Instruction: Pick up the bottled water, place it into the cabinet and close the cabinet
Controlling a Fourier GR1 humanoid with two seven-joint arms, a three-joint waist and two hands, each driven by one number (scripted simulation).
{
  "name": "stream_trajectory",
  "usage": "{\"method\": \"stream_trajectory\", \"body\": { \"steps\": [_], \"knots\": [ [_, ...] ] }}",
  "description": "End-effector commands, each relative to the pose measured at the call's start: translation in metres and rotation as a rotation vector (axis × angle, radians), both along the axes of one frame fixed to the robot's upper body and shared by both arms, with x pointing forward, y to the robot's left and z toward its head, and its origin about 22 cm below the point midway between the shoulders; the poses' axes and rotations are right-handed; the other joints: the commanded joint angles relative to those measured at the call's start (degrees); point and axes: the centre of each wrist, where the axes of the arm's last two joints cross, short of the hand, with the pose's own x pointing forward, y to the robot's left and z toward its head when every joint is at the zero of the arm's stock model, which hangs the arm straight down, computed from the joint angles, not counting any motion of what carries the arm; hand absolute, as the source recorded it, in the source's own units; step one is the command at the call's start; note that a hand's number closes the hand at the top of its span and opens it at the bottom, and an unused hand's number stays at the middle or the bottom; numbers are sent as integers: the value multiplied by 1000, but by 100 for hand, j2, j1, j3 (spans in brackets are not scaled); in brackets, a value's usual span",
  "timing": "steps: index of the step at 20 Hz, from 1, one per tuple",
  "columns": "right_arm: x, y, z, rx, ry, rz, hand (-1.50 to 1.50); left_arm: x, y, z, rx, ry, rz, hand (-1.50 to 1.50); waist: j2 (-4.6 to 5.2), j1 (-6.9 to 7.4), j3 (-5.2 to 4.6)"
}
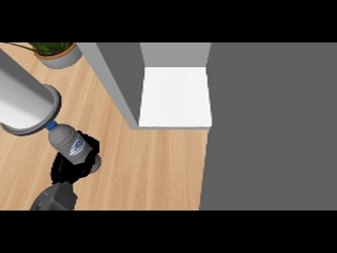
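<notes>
The bottled water (67,141) is a clear bottle with a blue cap and a blue-white label, tilted with its cap toward the upper left, over the wooden counter at the lower left. My left hand (68,170) is shut on it from below and behind, with black fingers curled round its lower half. The open cabinet (121,79) stands to the upper right of the bottle, and its white shelf (175,96) is bare. Its dark grey door (280,123) fills the right side. No right hand shows.
A thick pale grey cylinder (14,96), apparently an object standing on the counter, slants in from the left edge and ends beside the bottle's cap. A potted plant (58,54) stands at the back left. Bare wooden counter (156,168) lies between the bottle and the cabinet.
</notes>
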Motion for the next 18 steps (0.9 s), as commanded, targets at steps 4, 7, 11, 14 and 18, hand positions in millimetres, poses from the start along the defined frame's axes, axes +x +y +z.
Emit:
{"method": "stream_trajectory", "body": {
  "steps": [4,7,11,14,18],
  "knots": [
    [-1,5,-7,21,8,-6,-150,-3,-34,36,41,-21,-74,150,-5,15,1],
    [12,3,-8,12,-8,8,-150,19,-53,63,43,-61,-59,150,4,-5,-1],
    [27,12,5,5,5,31,-150,29,-88,85,98,-106,-63,150,15,-6,-4],
    [5,22,11,29,6,14,-150,36,-91,120,99,-114,-71,150,3,-18,-4],
    [11,18,11,45,-8,22,-150,57,-134,121,151,-125,-60,150,20,-74,-6]
  ]
}}
